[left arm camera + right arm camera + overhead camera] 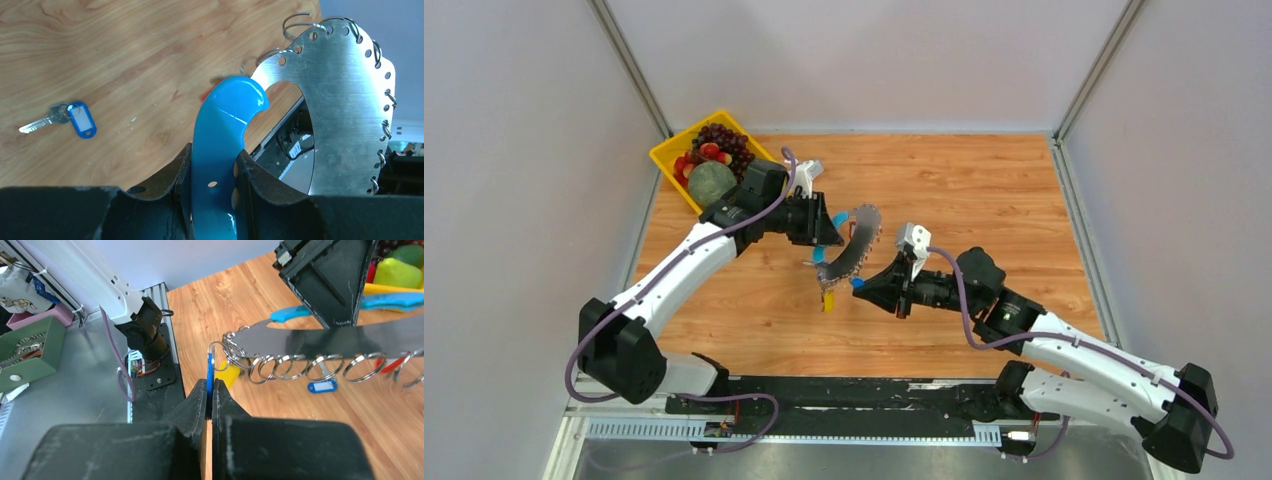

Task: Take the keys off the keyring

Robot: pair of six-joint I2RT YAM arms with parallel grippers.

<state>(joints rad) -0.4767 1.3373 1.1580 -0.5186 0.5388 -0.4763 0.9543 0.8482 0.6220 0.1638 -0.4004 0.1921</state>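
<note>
Overhead view, close wrist views, keyring [861,238] shared

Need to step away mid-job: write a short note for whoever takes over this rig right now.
Left pincer: shut on the keyring's blue handle, holding it above the table.
Right pincer: shut on a blue tag hanging from the end ring.
Done: one loose key with a blue tag lies on the table.
Left: free the pinched one, then the yellow tag and red tag hanging from the rings. The other rings in view look empty.
</note>
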